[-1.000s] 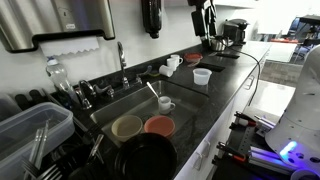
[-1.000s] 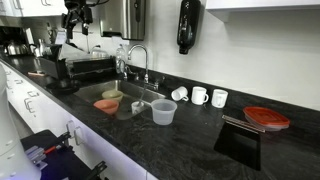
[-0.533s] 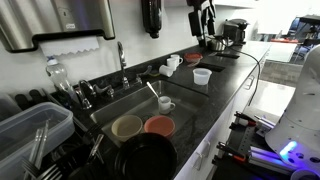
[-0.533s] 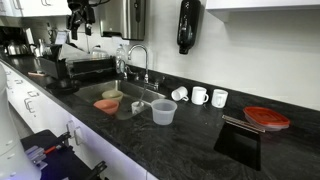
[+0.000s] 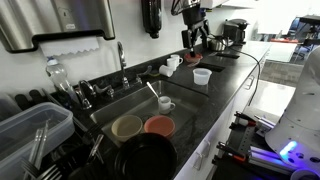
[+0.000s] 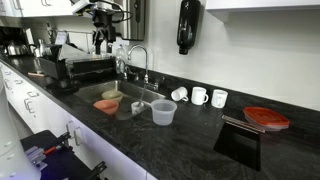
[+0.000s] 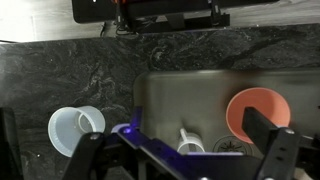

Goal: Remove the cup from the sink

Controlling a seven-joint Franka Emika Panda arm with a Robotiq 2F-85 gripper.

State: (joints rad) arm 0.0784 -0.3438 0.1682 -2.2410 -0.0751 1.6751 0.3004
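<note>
The gripper (image 5: pixel 192 40) hangs high over the sink (image 5: pixel 118 108), jaws wide apart and empty. The cup (image 7: pixel 190 145) sits on the sink floor below, nearly centred between the jaws.

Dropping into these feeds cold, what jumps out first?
The gripper hangs open and empty, high above the dark counter. In the sink, a small white cup sits close to an orange bowl. A clear plastic cup stands on the counter just outside the basin.
</note>
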